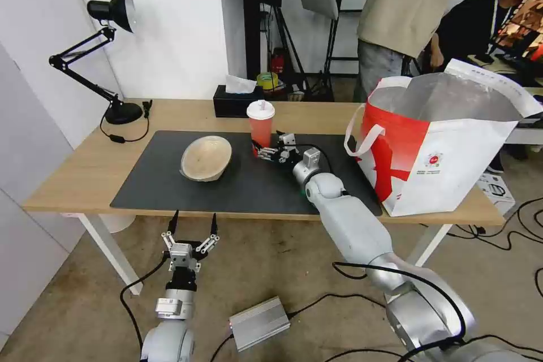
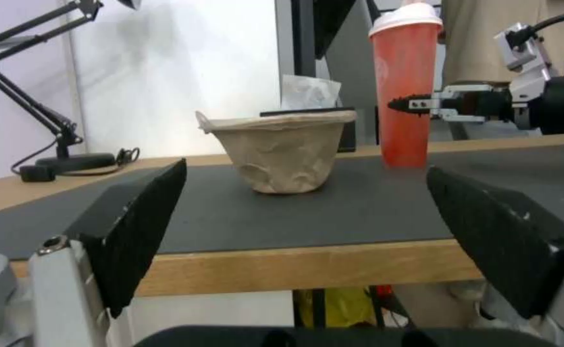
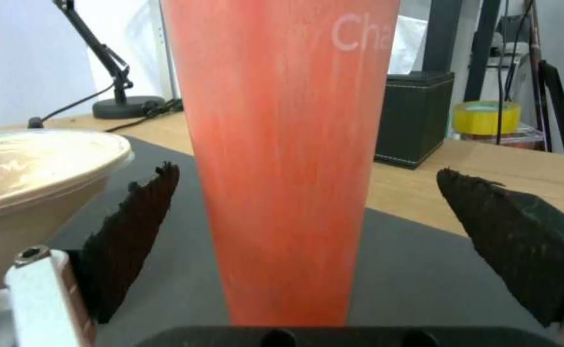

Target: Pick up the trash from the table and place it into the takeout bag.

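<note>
Translucent red cup (image 1: 261,130) with a white lid at frame centre, faint white lettering on its side. Left of it, a beige bowl (image 1: 206,158) on the dark grey mat (image 1: 169,181). Right side: white takeout bag (image 1: 447,147), red panel, silver lining. Light-wood table (image 1: 85,169).

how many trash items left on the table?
2. The red cup stands at the mat's back edge, between the open right gripper's fingers. The beige bowl sits on the mat to its left. Anything inside the bag is hidden.
</note>
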Tool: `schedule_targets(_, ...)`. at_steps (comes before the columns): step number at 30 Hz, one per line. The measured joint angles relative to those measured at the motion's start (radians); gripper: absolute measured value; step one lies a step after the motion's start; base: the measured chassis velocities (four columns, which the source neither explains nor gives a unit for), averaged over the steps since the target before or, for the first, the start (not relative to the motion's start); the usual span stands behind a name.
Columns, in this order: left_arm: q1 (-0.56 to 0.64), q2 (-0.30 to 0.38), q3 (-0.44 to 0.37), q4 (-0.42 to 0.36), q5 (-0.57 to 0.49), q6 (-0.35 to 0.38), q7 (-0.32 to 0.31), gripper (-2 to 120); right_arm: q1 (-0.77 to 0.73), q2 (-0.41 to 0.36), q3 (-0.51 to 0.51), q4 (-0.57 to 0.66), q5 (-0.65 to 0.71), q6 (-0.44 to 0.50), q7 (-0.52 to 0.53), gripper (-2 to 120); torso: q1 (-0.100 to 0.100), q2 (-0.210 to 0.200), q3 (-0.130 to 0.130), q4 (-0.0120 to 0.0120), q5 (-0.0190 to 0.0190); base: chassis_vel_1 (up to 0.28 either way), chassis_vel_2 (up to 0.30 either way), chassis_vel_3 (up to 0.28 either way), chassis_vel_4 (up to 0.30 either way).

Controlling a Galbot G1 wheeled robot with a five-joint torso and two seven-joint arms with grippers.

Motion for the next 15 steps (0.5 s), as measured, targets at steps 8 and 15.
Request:
schedule_targets(8,0.0,-0.003,0.0,0.004,0.001,0.0,0.0,100,0.005,0.004,0.002,-0.01,-0.001,0.002,-0.002,100,0.0,0.0,0.0,0.0001,0.0002,0.0,0.0,0.0,0.0)
schedule_targets(15,0.0,-0.006,-0.001,0.005,0.002,-0.001,0.0,100,0.009,0.009,0.005,-0.018,-0.005,0.005,-0.008,88,0.0,0.0,0.0,0.0,0.0002,0.0,0.0,0.0,0.0)
